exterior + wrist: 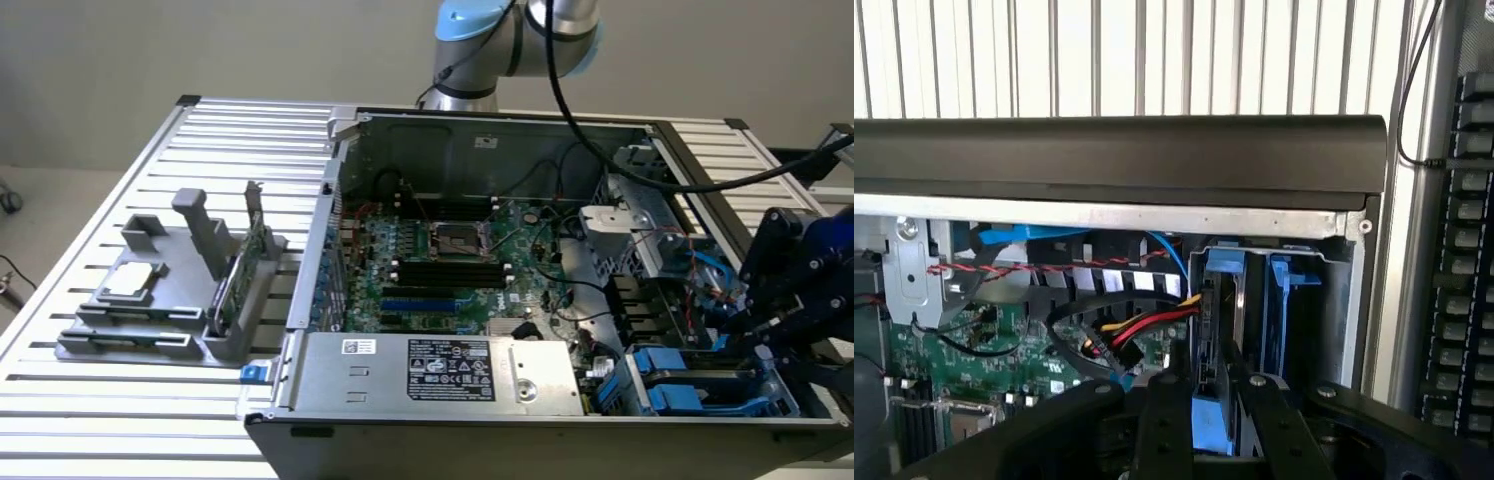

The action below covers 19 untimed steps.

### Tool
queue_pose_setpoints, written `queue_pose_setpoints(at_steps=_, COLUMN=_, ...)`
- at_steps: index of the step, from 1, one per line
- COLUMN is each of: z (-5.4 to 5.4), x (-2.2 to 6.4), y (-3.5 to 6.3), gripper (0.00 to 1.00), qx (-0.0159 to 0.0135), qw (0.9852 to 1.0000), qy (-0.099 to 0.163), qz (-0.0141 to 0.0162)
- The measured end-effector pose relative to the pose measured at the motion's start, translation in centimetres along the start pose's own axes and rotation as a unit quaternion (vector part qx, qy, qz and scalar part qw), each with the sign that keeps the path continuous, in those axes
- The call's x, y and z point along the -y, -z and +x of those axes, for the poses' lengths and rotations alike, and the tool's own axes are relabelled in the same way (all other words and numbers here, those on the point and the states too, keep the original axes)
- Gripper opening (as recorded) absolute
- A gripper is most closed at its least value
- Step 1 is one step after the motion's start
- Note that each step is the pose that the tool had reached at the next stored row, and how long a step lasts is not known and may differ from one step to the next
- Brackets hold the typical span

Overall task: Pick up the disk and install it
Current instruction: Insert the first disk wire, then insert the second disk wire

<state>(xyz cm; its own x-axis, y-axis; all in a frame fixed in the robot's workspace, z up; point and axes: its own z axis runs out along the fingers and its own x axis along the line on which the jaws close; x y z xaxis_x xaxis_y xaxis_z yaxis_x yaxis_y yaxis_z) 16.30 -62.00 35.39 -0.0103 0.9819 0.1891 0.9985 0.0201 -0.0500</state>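
The black two-fingered tool [1214, 425], its fingers parted narrowly around the blue-railed silver-grey metal disk [1226, 330], hovers at the open computer case's drive bay [1334, 300], where the disk already sits, apparently installed.

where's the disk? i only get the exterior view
Observer: It stands on edge in the bay. The disk has a blue rail that reaches the gripper.
Operator: anything next to it
Observer: A second blue rail sits in the neighbouring slot.
Operator: cables close by
Observer: A red, yellow and black cable runs up to the disk's side.
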Motion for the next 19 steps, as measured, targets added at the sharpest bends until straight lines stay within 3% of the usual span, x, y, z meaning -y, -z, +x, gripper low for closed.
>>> queue_pose_setpoints(at_steps=9, z=0.1, x=3.56, y=-0.16, gripper=0.26, qx=0.0001, qw=1.0, qy=0.0, qz=0.0014)
queue_pose_setpoints(at_steps=19, z=0.1, x=3.67, y=-0.17, gripper=0.26, qx=-0.0001, qw=1.0, qy=0.001, qz=0.0016)
